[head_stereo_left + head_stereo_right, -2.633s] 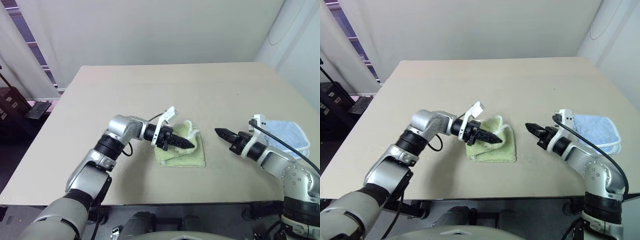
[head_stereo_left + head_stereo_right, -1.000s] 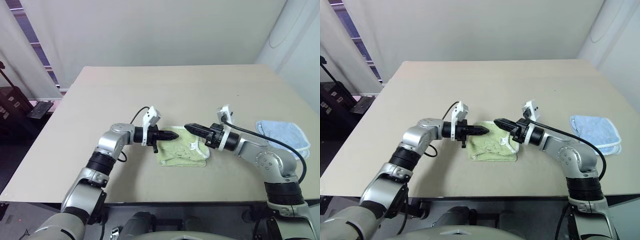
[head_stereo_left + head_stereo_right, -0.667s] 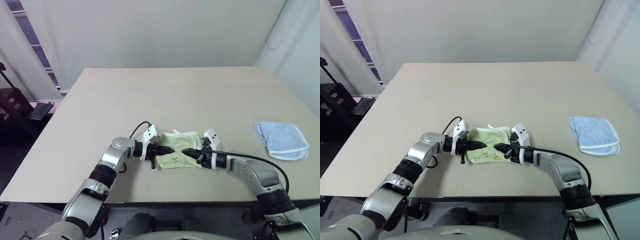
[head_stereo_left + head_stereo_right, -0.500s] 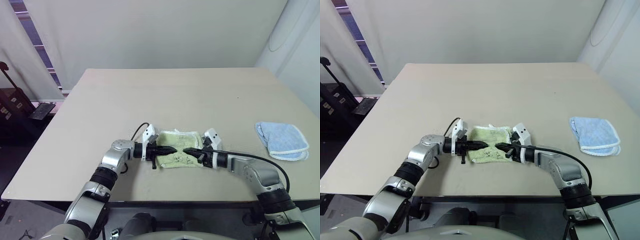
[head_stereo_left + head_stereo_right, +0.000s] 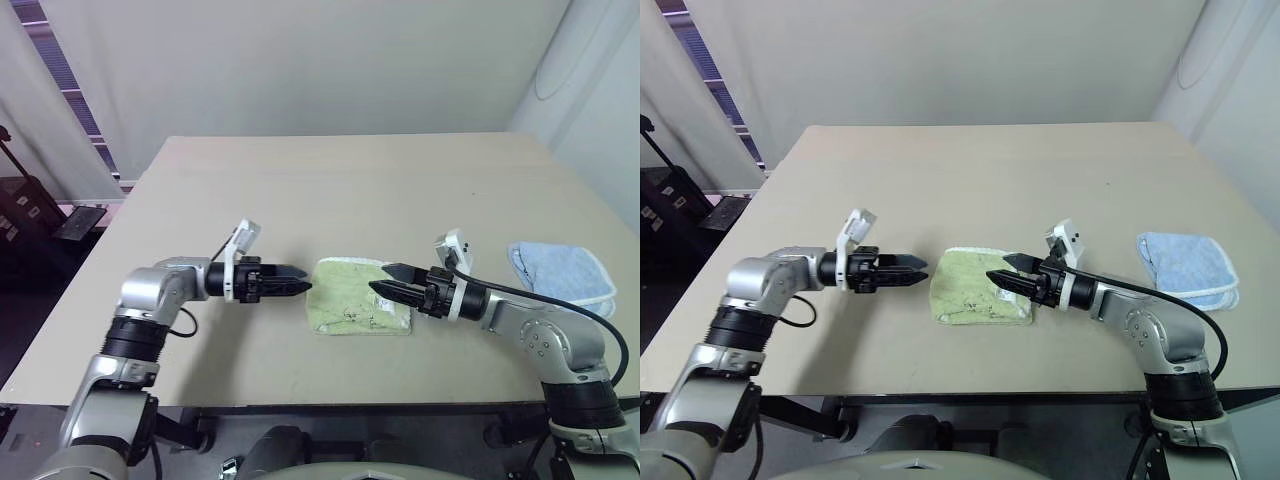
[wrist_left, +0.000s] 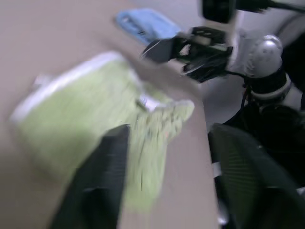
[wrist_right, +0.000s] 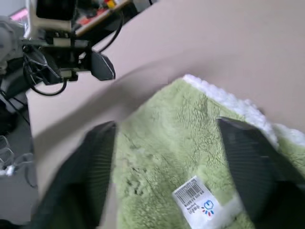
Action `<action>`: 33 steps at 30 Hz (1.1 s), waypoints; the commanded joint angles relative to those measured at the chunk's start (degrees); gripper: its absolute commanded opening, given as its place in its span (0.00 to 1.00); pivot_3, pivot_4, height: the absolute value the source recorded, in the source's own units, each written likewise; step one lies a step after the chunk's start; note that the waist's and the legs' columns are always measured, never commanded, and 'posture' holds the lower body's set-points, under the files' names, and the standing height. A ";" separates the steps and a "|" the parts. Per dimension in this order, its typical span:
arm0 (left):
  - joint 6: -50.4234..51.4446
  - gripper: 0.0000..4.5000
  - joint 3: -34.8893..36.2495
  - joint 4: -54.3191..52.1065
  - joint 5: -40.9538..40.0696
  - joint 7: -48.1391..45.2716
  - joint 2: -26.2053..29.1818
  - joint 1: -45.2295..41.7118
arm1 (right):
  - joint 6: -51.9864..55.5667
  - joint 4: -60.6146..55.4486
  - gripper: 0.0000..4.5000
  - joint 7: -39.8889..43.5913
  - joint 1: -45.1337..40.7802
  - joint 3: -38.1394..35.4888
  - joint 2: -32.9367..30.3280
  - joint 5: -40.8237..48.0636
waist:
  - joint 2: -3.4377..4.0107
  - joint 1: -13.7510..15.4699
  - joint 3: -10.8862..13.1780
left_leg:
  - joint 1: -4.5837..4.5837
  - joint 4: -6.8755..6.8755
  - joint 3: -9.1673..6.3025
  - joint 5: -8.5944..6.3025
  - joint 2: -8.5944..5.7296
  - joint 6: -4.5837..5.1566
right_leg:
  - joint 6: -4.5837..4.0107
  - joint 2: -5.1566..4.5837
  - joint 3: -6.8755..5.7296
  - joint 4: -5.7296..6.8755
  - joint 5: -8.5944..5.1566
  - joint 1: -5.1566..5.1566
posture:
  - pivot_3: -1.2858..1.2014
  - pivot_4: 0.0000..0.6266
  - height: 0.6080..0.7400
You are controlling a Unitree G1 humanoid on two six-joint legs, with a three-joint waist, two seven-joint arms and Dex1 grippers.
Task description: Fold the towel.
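Note:
The light-green towel (image 5: 360, 297) lies folded in a small rectangle near the table's front edge, white edging along its far side and a white barcode label (image 7: 193, 195) on top. My left gripper (image 5: 298, 287) hovers open just left of the towel, apart from it, pointing at it. From the other side my right gripper (image 5: 385, 280) reaches over the towel's right edge, open with nothing between its fingers (image 7: 90, 162). The left wrist view shows the towel (image 6: 90, 114) ahead of its wide-spread fingers (image 6: 100, 186), with the right gripper (image 6: 167, 47) beyond.
A smaller light-blue cloth (image 5: 560, 270) lies folded at the table's right edge, behind my right arm. The beige table (image 5: 350, 190) stretches bare beyond the towel. Its front edge runs close below both arms.
Both grippers were shut at the towel's two sides; now both stand open. The left one has pulled away to the left, off the towel. The right has lifted slightly. The towel stays folded.

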 commanded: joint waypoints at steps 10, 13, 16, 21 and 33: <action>24.13 0.99 -1.45 11.35 -0.28 14.97 -5.80 -7.52 | 13.18 1.70 1.00 -2.92 -1.33 -7.83 -2.06 9.37 | -0.11 -0.07 0.07 | -0.03 0.01 0.00 0.04 0.00 0.07 | 0.13 -0.01 0.01 -0.02 0.07 -0.02 | 0.52 0.00 1.00; 26.10 0.99 -2.35 14.00 -0.36 16.37 -8.26 -9.11 | 12.78 2.71 1.00 -2.58 -0.30 -8.62 -3.41 8.66 | -0.11 -0.06 0.07 | -0.04 0.00 0.01 0.02 0.00 0.04 | 0.13 -0.01 0.01 -0.03 0.07 -0.03 | 0.52 0.00 1.00; 26.20 0.99 -2.03 19.31 0.54 18.43 -11.89 -10.43 | 12.02 3.15 1.00 -2.60 0.37 -9.68 -3.80 8.70 | -0.07 0.19 0.04 | -0.04 0.00 0.00 0.00 0.00 0.00 | 0.13 -0.02 0.00 -0.03 0.07 -0.01 | 0.52 0.00 1.00; 25.18 0.99 0.27 25.76 1.67 21.20 -17.03 -12.60 | 11.68 2.47 1.00 -3.94 0.85 -9.89 -3.18 8.29 | -0.04 1.12 0.02 | -0.03 0.18 0.01 -0.03 -0.02 0.01 | 0.04 -0.06 -0.02 -0.11 0.02 0.15 | 0.52 0.00 1.00; 27.08 0.99 4.03 29.43 0.67 23.42 -27.26 -16.63 | 11.63 0.21 1.00 -3.64 2.17 -12.12 -3.65 10.88 | 0.05 3.09 -0.04 | -0.92 0.69 0.02 -0.35 -0.19 0.59 | 0.91 -0.15 -0.06 -0.96 0.53 -0.10 | 0.52 0.00 1.00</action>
